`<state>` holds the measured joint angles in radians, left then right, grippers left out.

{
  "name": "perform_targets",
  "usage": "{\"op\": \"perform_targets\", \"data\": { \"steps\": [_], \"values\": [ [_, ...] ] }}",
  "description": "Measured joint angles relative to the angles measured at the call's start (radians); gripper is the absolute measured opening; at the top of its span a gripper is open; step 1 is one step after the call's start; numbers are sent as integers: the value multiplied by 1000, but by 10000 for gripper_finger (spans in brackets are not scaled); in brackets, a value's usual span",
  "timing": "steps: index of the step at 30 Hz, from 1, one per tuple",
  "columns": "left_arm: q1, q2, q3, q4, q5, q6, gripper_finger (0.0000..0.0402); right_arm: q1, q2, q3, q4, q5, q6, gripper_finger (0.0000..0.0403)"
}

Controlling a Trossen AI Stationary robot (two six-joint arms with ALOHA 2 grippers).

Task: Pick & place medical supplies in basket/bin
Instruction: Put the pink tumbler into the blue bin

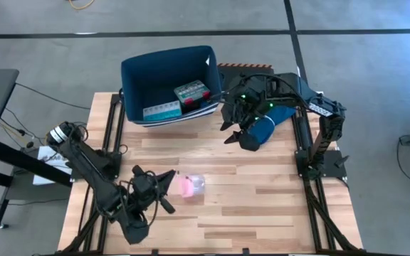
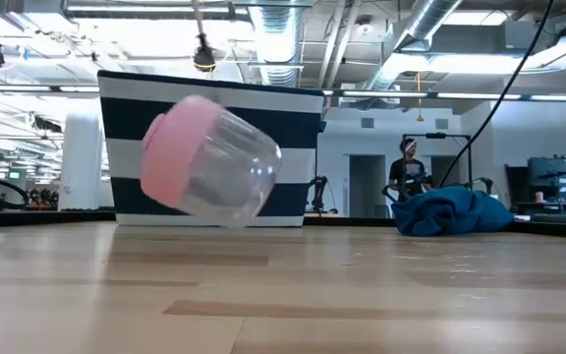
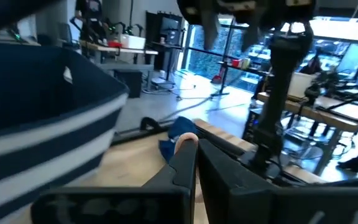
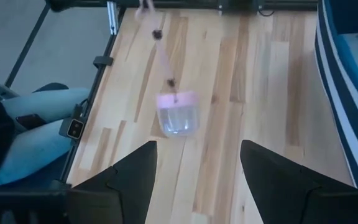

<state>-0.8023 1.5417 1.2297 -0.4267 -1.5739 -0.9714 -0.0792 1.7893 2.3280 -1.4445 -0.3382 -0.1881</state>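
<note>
While the right tool (image 1: 238, 132) hangs wide by the bin (image 1: 137, 75), the left tool (image 1: 168, 179) glides narrow beside the pink-capped jar (image 1: 191, 185)

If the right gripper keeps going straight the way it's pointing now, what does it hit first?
Most likely the clear jar with the pink lid, lying on its side on the table. In the right wrist view it sits ahead of the open right gripper, slightly off centre, with bare wood between. Depth is unclear, so it may graze past.

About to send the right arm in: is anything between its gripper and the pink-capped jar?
Nothing visible. The right gripper hangs open above bare wood, and the jar lies on its side ahead of it. The left gripper is moving beside the jar.
</note>
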Motion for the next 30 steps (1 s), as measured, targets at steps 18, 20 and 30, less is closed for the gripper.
{"op": "perform_targets", "data": {
  "steps": [18,20,30],
  "values": [
    [362,-158,492,254,163,1181,0,-23,-3,0,-42,0,-6,225],
    [437,-156,550,269,163,1283,0,-33,-3,0,-43,0,-7,225],
    [745,-161,592,80,167,1308,0,-66,-3,0,-77,0,-21,225]
  ]
}}
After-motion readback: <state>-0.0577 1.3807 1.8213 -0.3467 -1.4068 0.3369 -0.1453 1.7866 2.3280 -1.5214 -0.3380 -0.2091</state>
